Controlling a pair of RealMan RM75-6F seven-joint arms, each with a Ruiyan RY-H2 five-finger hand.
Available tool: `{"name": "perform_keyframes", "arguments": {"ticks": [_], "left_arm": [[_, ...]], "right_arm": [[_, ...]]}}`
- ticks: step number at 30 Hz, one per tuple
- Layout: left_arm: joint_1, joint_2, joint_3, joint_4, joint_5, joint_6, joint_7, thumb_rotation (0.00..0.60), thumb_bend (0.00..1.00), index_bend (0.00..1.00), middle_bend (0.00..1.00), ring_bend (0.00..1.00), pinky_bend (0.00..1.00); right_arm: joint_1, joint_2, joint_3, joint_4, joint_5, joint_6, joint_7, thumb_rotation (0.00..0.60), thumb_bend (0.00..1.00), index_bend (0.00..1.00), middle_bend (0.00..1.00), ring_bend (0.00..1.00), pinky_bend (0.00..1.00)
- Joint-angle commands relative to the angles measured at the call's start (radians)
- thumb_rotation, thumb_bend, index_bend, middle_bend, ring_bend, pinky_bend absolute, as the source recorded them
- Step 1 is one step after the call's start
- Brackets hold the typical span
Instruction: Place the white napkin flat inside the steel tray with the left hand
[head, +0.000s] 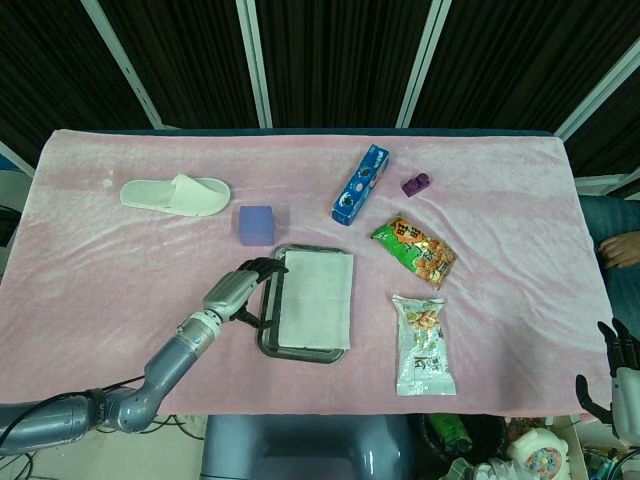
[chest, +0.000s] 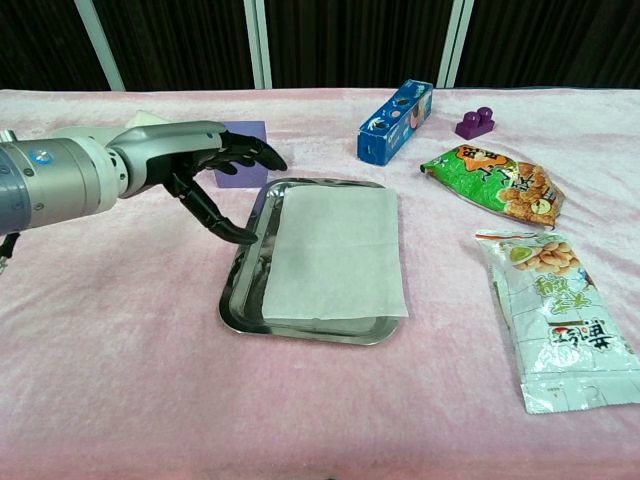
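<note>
The white paper napkin (chest: 338, 255) lay flat in the rectangular steel tray (chest: 243, 289), the left hand (chest: 205, 170) empty beside it with fingers spread, so placing looked done.

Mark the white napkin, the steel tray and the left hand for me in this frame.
white napkin (chest: 335, 252), chest view, middle of the sheet.
steel tray (chest: 243, 285), chest view, bare left rim.
left hand (chest: 205, 165), chest view, middle of the hand, fingers spread beside the tray.

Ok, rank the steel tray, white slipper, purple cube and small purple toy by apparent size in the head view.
1. steel tray
2. white slipper, clearly smaller than the tray
3. purple cube
4. small purple toy, the smallest, though it lies farthest from the camera
</note>
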Motion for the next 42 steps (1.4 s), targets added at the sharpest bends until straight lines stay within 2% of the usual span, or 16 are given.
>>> {"name": "perform_keyframes", "arguments": {"ticks": [1,2,5,12,23,31,42], "left_arm": [[-0.039,-0.107,0.022,0.198,0.265,0.041,-0.093,0.6,0.19,0.2,0.13,0.0,0.11],[-0.05,-0.135,0.033,0.255,0.33,0.062,-0.128,0.6,0.19,0.2,0.14,0.0,0.12],[-0.078,-0.188,0.054,0.363,0.425,0.093,-0.195,0.6,0.19,0.21,0.14,0.0,0.13],[-0.137,-0.261,0.074,0.509,0.483,0.087,-0.225,0.6,0.2,0.21,0.18,0.05,0.2],[-0.188,-0.324,0.062,0.57,0.437,0.021,-0.247,0.6,0.2,0.22,0.19,0.06,0.21],[-0.203,-0.338,0.077,0.582,0.421,-0.015,-0.232,0.6,0.2,0.21,0.19,0.07,0.21],[-0.201,-0.351,0.079,0.598,0.395,-0.009,-0.199,0.6,0.2,0.24,0.25,0.09,0.21]], "right_arm": [[0.001,0.0,0.0,0.0,0.001,-0.001,-0.001,0.6,0.39,0.0,0.0,0.08,0.15],[0.001,0.0,0.0,0.0,0.001,-0.002,0.0,0.6,0.39,0.0,0.0,0.08,0.15],[0.001,0.001,0.0,0.0,0.003,-0.003,0.001,0.6,0.39,0.0,0.0,0.08,0.15],[0.0,0.004,0.0,-0.004,0.007,-0.005,0.005,0.6,0.39,0.0,0.0,0.08,0.15],[0.0,0.007,0.001,-0.008,0.012,-0.006,0.007,0.6,0.39,0.0,0.0,0.08,0.15],[0.001,0.009,0.001,-0.008,0.011,-0.008,0.013,0.6,0.39,0.0,0.0,0.08,0.15],[0.001,0.009,0.0,-0.006,0.003,-0.007,0.017,0.6,0.39,0.0,0.0,0.09,0.15]]}}
